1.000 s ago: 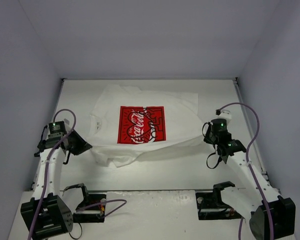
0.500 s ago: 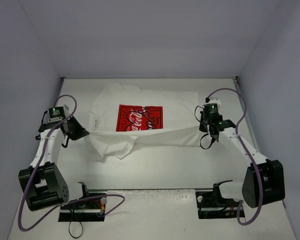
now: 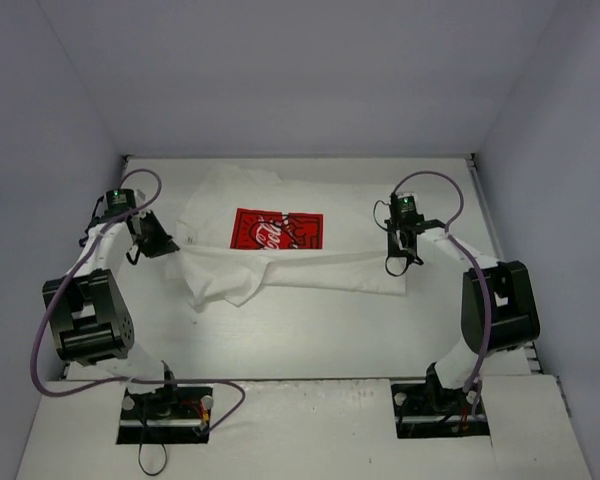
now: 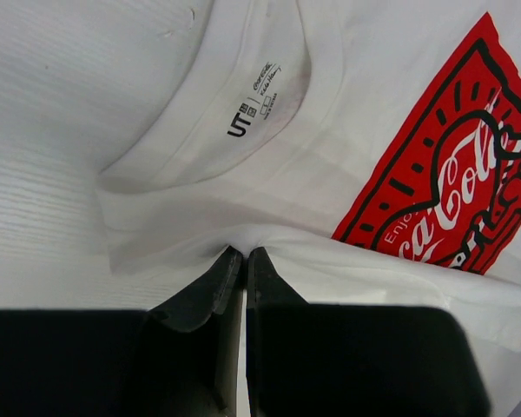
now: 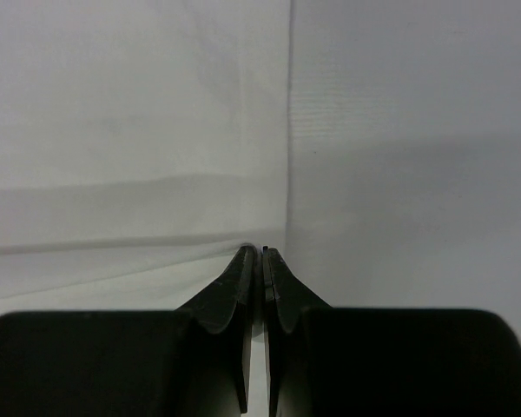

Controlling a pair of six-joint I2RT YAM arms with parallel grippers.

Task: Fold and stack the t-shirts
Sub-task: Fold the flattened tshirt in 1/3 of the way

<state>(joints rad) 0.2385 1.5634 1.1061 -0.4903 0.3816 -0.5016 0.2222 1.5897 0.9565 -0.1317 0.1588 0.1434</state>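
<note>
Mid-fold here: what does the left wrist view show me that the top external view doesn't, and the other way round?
Only the left wrist view: the neck label inside the collar, and the left gripper shut on a fold of the white t-shirt just below it. Only the top external view: the right gripper pinching the opposite side, and the whole shirt with its near part folded over the print's lower edge. Both: the t-shirt, its red Coca-Cola print and the left gripper.
</note>
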